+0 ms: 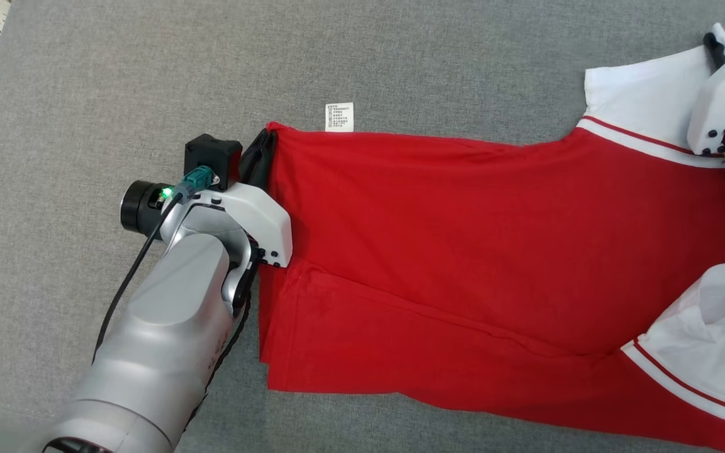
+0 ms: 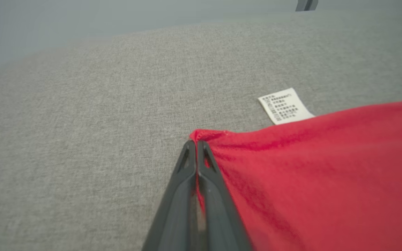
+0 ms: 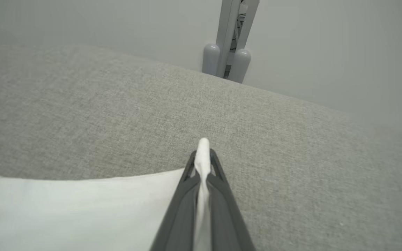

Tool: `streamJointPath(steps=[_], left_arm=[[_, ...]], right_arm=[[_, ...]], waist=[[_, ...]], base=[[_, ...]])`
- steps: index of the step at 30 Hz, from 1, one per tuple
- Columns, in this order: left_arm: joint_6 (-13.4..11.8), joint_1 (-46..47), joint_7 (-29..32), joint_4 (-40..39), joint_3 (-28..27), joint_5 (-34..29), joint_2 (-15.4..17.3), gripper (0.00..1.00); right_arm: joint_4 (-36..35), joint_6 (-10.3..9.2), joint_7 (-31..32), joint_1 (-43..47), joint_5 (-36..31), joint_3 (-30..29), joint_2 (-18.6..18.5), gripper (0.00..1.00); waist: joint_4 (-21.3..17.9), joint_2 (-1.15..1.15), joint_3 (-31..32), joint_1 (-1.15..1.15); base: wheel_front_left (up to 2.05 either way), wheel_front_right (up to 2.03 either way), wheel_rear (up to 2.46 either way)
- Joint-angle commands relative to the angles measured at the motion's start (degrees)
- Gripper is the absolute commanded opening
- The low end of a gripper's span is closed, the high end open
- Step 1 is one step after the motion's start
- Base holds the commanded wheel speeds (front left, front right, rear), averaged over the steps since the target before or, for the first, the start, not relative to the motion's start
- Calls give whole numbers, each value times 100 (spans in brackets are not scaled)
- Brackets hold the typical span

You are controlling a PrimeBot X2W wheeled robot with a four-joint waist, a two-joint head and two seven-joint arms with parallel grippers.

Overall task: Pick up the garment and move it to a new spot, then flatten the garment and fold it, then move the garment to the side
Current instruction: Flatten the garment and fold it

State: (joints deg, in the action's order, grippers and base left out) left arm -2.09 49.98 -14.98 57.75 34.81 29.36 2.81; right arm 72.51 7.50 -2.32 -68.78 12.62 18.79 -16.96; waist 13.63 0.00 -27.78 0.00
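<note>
red-and-white shirt [image 1: 463, 239] lies spread on the grey table [image 1: 148, 75], hem at 9 o'clock, sleeves at 3. left gripper [image 2: 196, 143] pinches the hem's far corner shut, right gripper [image 3: 203, 153] clamps a white sleeve tip. flattening looks in hand; next, likely an even pull apart.

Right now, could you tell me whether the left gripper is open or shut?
Shut on the garment: in the left wrist view, the left gripper has its two dark fingers pressed together, with the red hem corner pinched between their tips.

This seems to be a test lab: a wide grey fabric-covered surface [image 1: 148, 75], a bare pale wall [image 3: 82, 21], a grey metal stand [image 3: 230, 42].
</note>
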Motion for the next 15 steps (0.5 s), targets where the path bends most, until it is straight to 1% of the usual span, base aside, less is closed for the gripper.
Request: streamJointPath(steps=[1,3,7,11,15], left_arm=[[-71,132,-15,-22,-3,10,22,0],[-144,198,-21,-181,-101,-70,29,0],[-226,48,-24,-531,-381,-216,135,0],[-254,-192,-25,-804,-602,-441,195,0],[-237,-510,-25,-914,-812,-606,265,0]], right_arm=[[-10,-2,-184,-138,-43,-63,-58,0],[0,-2,-476,-177,-91,-154,-106,0],[36,-2,-940,-148,-90,-417,-61,0],[51,-2,-1163,31,-100,-570,-9,0],[-152,-2,-1272,321,42,-725,126,0]], waist=[[-27,0,24,0],[-57,0,57,0],[-150,0,192,0],[-272,0,398,0],[-440,0,672,0]], base=[[0,0,0],[0,0,0],[0,0,0],[0,0,0],[0,0,0]])
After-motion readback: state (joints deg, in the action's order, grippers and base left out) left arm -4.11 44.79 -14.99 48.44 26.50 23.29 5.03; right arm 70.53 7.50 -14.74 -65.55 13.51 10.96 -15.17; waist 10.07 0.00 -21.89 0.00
